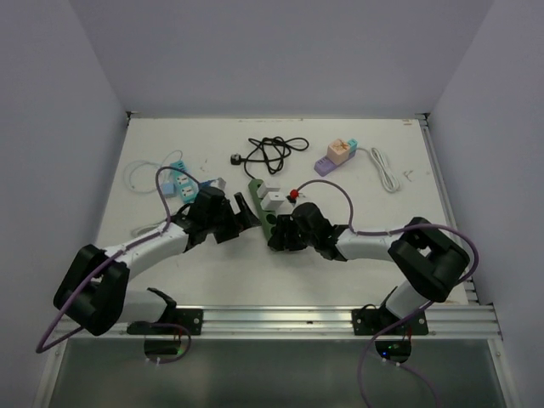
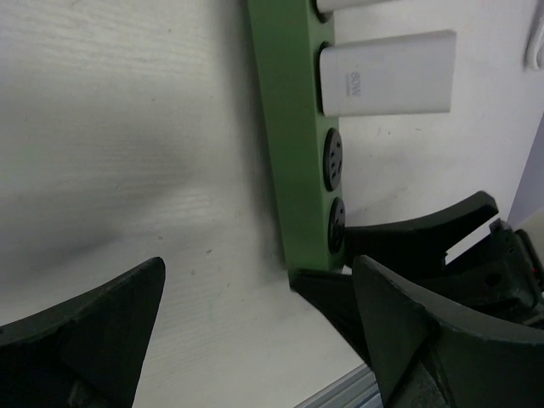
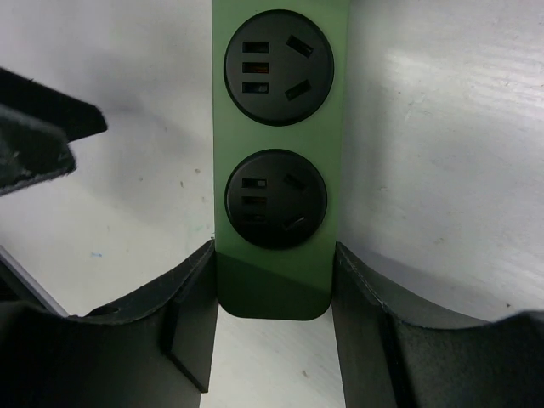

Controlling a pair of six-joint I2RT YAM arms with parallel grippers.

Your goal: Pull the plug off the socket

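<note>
Where right gripper (image 3: 272,285) clamps: rounded matte-green power strip (image 3: 274,136).

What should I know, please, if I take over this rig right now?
Left tool: open, empty, beside the green socket strip.
Right tool: shut on the strip's near end.
Nearest white plug: seated in the strip, past two free sockets.
Done: strip held. Left to do: grip that plug with the left tool, pull it out.
</note>
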